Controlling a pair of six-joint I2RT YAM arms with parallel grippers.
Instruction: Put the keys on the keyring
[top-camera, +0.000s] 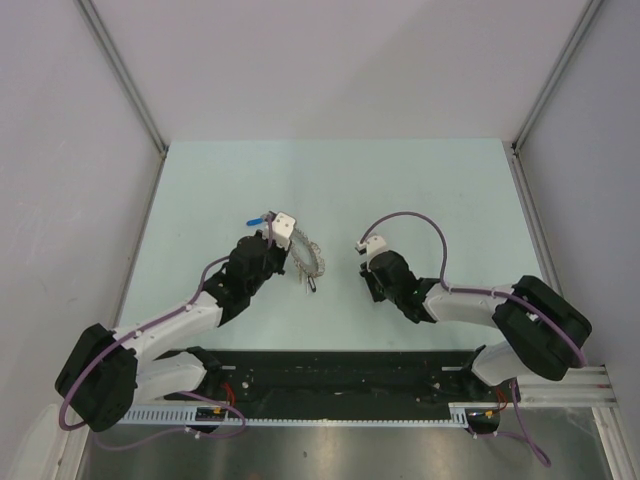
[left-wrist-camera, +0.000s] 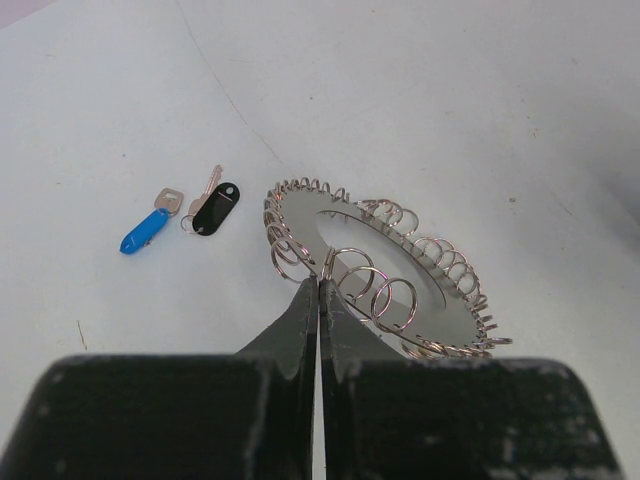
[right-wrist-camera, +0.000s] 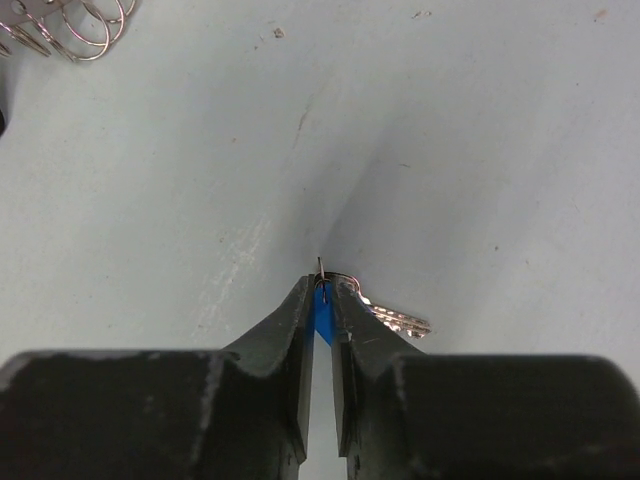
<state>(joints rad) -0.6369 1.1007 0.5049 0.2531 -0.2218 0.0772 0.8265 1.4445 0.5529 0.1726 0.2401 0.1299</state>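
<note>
Tabletop (left-wrist-camera: 450, 100), keyring (left-wrist-camera: 300, 213) in left end effector (left-wrist-camera: 319, 283), key (right-wrist-camera: 398, 319) in right one (right-wrist-camera: 320, 285)

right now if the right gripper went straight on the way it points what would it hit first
Probably only the bare table: the right wrist view shows nothing else ahead of the right gripper. The keyring lies off left of that line.

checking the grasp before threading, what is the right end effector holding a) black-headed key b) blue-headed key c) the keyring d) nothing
b: in the right wrist view, the right end effector pinches the blue-headed key, its metal blade sticking out to one side.
</note>
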